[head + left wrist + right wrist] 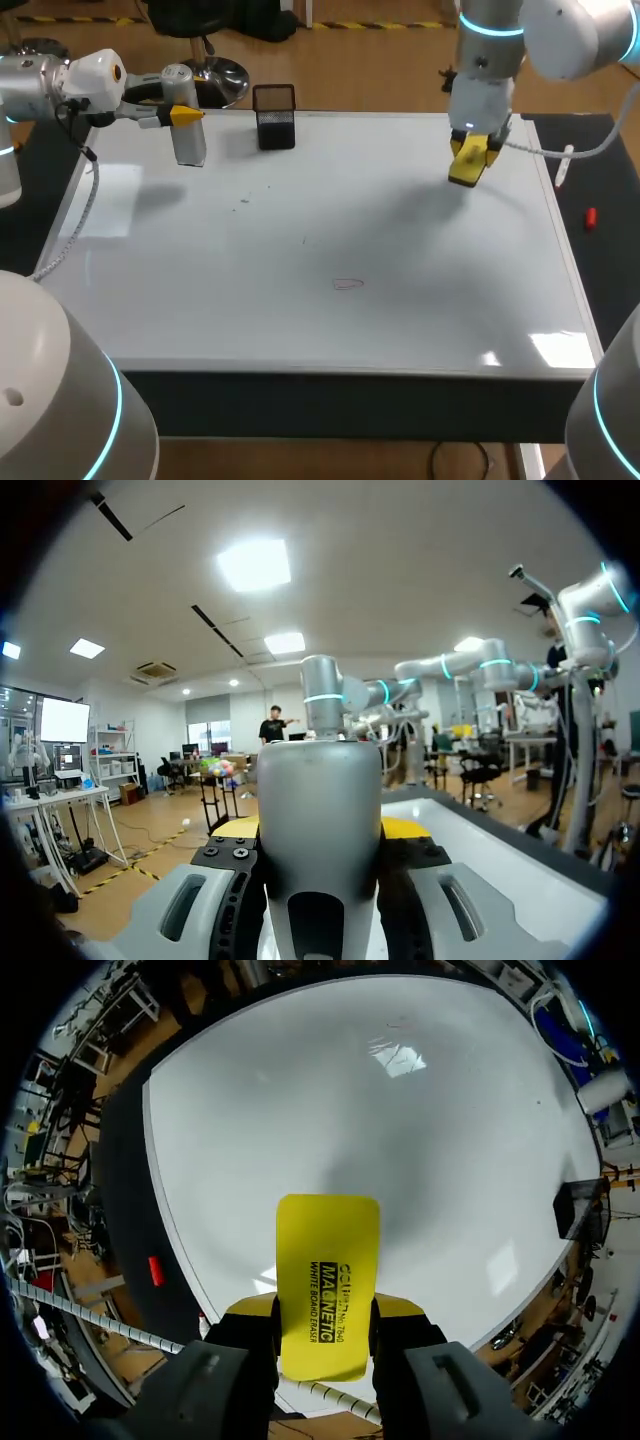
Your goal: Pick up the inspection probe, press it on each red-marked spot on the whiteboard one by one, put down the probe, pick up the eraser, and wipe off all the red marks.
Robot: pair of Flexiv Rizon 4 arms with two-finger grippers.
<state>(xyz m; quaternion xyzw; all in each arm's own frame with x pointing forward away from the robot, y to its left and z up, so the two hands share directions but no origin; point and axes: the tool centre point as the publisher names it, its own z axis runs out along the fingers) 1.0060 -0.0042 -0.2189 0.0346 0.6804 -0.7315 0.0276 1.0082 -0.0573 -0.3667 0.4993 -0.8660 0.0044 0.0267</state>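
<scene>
1. Grips the inspection probe (pixel 188 140) in the left fingers (pixel 322 830), clenched on it from both sides. Holds it upright, long axis crosswise to those fingers, at the far left corner of the whiteboard (pixel 200 290). Cannot tell whether its foot touches the surface.
2. Stands just past the left fingertips, near the probe but apart: a black mesh holder (pixel 275 118).
3. Lies well apart from both sets of fingers, toward the near edge: one faint red mark (pixel 347 284). Judged closer to the right ones.
4. Grasps the yellow eraser (pixel 328 1250) in the right fingers (pixel 327 1308), pinched across its two long edges. Long axis runs straight out ahead of the fingertips, pointing down over the far right of the board. Seems lifted clear of it.
5. Judged: wiping stage, probe not yet put down. Calls for carrying the eraser from the right fingers nearward and toward the left arm's side, then flattening its face onto the mark.
</scene>
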